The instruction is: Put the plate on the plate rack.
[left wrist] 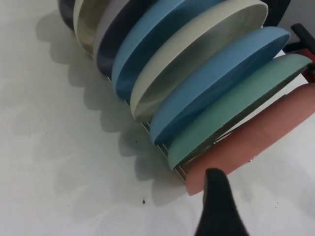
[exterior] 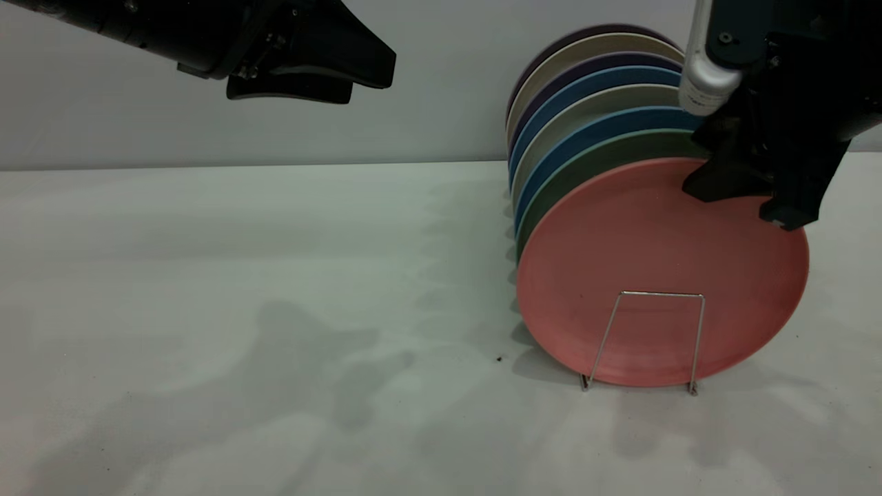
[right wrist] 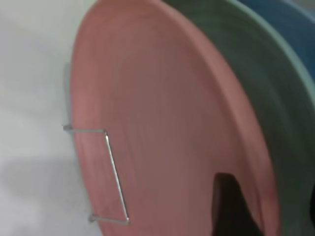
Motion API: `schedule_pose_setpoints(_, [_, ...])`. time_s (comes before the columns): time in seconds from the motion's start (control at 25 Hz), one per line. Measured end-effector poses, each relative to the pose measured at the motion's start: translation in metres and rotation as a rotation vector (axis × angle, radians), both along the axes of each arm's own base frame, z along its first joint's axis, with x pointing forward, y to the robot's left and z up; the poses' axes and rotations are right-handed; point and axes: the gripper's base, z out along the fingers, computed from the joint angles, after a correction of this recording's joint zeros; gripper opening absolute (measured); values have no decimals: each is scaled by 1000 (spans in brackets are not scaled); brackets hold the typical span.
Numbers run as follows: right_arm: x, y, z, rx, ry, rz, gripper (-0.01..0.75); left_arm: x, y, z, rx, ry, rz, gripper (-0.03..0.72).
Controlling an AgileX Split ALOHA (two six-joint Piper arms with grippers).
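The right gripper [exterior: 758, 196] is seen at the upper right rim of the plate [exterior: 654, 275], at about one o'clock on its disc. One dark finger [right wrist: 229, 206] lies against the plate's front face in the right wrist view, with the rim passing behind it; the other finger just shows at the right edge of that view, over the green plate, so the jaws are parted around the rim, not clamped on it.

The salmon-pink plate is stood on edge, nearly upright, in the frontmost slot of the plate rack [exterior: 651, 337], behind the front wire loop. Just behind it a teal-green plate [exterior: 606, 155] is stood, then a row of blue, cream and dark purple plates [exterior: 592, 76], all tilted alike.

The left gripper [exterior: 310, 69] is held high at about ten o'clock in the exterior view, well apart from the rack, above the table [exterior: 241, 310]. Its two fingers are seen lying close together, with only a thin gap between them, and nothing is held.
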Motion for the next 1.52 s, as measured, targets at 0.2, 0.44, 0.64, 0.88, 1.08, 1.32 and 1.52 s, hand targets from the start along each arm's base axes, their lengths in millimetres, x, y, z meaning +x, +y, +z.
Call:
schedule_pose_setpoints(0.2, [-1, 0, 8, 11, -22, -6, 443, 0, 0, 0, 0, 0, 0, 509])
schedule_pose_setpoints(0.44, [-12, -2, 44, 80, -114, -36, 445, 0, 0, 0, -1, 0, 1, 509])
schedule_pose_setpoints(0.64, [-21, -1, 58, 139, -106, -26, 444, -1, 0, 5, -3, -13, -1, 509])
schedule_pose_setpoints(0.88, [-31, -4, 48, 128, -50, -39, 442, -12, 4, 35, 6, -108, -10, 509])
schedule_pose_setpoints(1.08, [-49, -11, 85, 216, -136, -113, 442, -31, 14, 72, 56, -208, 12, 509])
schedule_pose_setpoints(1.32, [-89, -34, 125, 370, -103, -278, 438, -74, 32, 123, 119, -316, 38, 509])
schedule_pose_setpoints(1.52, [-117, -52, 134, 421, -7, -520, 411, -127, 54, 162, 184, -386, 94, 509])
